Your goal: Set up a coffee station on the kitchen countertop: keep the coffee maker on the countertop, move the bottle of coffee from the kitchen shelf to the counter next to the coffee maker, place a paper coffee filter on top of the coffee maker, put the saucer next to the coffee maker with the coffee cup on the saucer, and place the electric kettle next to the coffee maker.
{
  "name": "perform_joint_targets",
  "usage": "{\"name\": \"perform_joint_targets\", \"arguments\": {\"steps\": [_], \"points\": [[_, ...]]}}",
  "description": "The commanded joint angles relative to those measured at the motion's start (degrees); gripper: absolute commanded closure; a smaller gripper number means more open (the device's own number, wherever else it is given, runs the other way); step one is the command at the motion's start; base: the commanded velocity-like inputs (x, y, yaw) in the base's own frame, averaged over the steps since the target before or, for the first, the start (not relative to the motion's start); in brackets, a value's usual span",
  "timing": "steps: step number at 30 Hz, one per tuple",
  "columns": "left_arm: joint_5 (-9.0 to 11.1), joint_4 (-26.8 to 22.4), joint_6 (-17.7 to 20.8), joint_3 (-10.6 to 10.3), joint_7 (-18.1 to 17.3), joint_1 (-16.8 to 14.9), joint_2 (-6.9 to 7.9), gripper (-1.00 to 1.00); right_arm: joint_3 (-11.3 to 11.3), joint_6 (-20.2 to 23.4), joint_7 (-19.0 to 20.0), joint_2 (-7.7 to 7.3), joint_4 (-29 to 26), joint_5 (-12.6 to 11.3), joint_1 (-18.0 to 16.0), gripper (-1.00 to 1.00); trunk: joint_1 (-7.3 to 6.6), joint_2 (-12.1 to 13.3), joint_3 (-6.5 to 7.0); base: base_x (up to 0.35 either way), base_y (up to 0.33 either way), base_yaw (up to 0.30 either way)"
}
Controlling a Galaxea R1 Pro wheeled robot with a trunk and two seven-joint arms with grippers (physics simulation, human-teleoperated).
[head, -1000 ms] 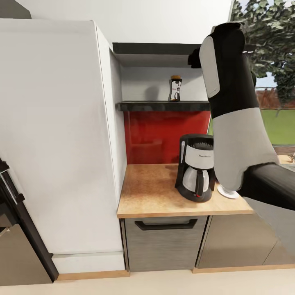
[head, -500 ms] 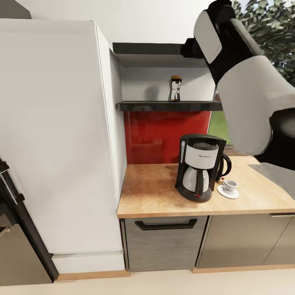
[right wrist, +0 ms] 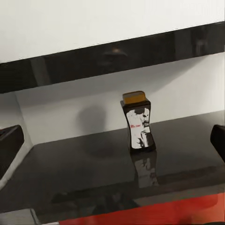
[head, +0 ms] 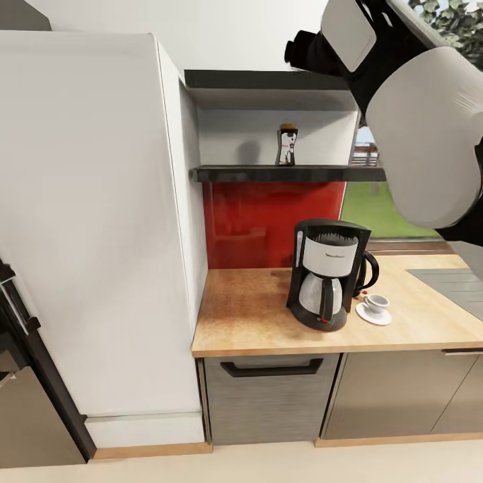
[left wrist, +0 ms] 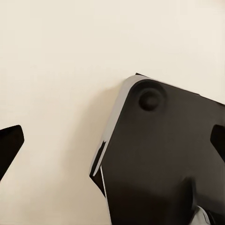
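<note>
Pretty clearly a home kitchen. There's a speckled wood-look bench (head: 268, 322) with a grey drawer front with a black handle (head: 272, 396) under it, a glossy red backsplash panel (head: 268, 221) behind, and a dark glossy wall shelf (head: 268, 174) above. A black drip coffee maker with a silver-grey carafe (head: 327, 272) sits on the bench, a small white cup on a white saucer (head: 374, 308) just beside it. A tall white cabinet block (head: 94, 221) stands at the side, and a window onto green lawn and trees (head: 376, 208) too.

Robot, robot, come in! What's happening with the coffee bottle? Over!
Right tool open, raised toward shelf. Coffee bottle upright on shelf, untouched. Left tool open, empty. Cup on saucer beside coffee maker. Nothing in the way.
</note>
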Motion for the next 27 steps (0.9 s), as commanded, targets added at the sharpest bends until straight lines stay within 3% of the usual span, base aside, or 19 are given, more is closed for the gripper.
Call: {"name": "perform_joint_targets", "arguments": {"steps": [1,5,8,11,12,20,27], "points": [[0.50,-0.06,-0.07,-0.19,-0.09,0.05,0.04,-1.00,0.39,-1.52,0.65,0.00,0.33,-0.58,-0.02,-1.00,0.02,-0.02,-0.01,0.000,0.000,0.000],[0.34,-0.06,-0.04,-0.19,-0.09,0.05,0.06,-1.00,0.57,-5.70,3.87,0.00,4.88,-0.02,-0.04,-1.00,0.02,-0.02,-0.01,0.000,0.000,0.000],[0.25,-0.29,-0.01,-0.19,-0.09,0.05,0.05,-1.00,0.78,-10.70,5.69,0.00,9.78,1.83,-0.05,-1.00,0.02,-0.02,-0.01,0.000,0.000,0.000],[0.15,-0.88,0.00,-0.19,-0.09,0.05,0.07,-1.00,0.84,-17.92,6.80,0.00,15.84,8.28,-0.05,-1.00,0.02,-0.02,-0.01,0.000,0.000,0.000],[0.15,-1.13,0.01,-0.19,-0.09,0.05,0.07,-1.00,0.79,-20.49,6.95,0.00,17.93,12.24,0.17,-1.00,0.02,-0.02,-0.01,0.000,0.000,0.000],[0.27,-1.08,-0.02,-0.19,-0.09,0.05,-0.01,-1.00,0.77,-21.15,6.91,0.00,18.86,14.17,0.50,-1.00,0.02,-0.02,-0.01,0.000,0.000,0.011],[0.35,-0.92,0.00,-0.19,-0.09,0.05,-0.02,-1.00,0.83,-20.91,6.46,0.00,18.93,14.82,0.56,-1.00,0.02,-0.02,-0.19,0.000,0.000,0.146]]}}
